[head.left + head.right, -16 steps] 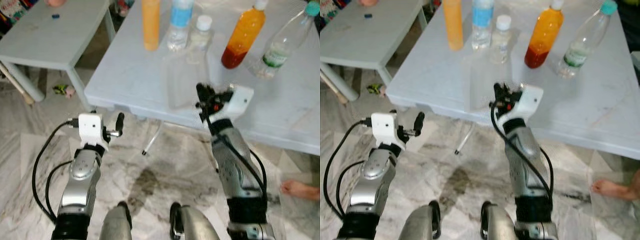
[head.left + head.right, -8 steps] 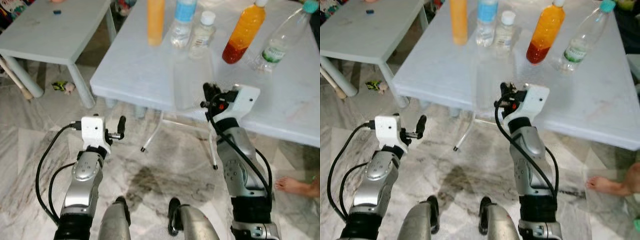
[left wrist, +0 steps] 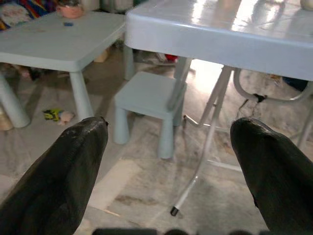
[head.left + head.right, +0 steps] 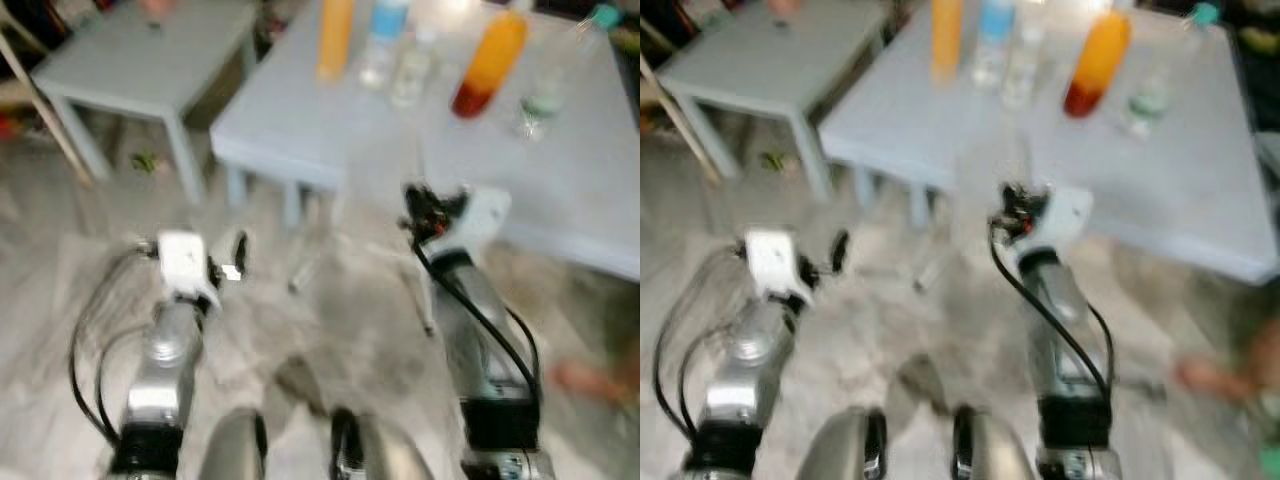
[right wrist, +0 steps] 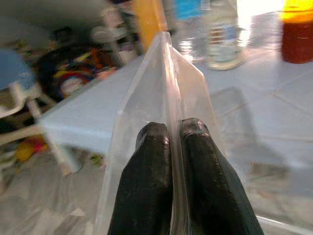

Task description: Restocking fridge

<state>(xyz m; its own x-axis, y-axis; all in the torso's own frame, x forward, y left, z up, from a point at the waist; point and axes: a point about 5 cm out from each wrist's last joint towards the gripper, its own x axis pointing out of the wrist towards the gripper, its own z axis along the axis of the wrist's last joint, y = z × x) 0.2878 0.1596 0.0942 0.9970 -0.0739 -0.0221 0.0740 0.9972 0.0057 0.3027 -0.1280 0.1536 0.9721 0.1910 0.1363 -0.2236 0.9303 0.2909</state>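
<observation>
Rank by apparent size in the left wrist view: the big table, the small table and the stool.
1. Big table, cut off by the frame.
2. Small table, also cut off; it stands farther back, so the ranking is unsure.
3. Stool, clearly smallest.

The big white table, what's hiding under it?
Under the big white table stands a small pale blue stool, beside the table's thin metal legs on the marble floor. Further back it is open marble floor, brightly lit.

Folding table [image 4: 560,190] ahead, bearing a row of bottles [image 4: 478,62] along far side. Low table [image 4: 140,75] to its left. Small stool [image 3: 149,95] under folding table's near edge. Clear plastic container [image 5: 166,88] upright between closed right gripper [image 5: 173,131] fingers.
</observation>
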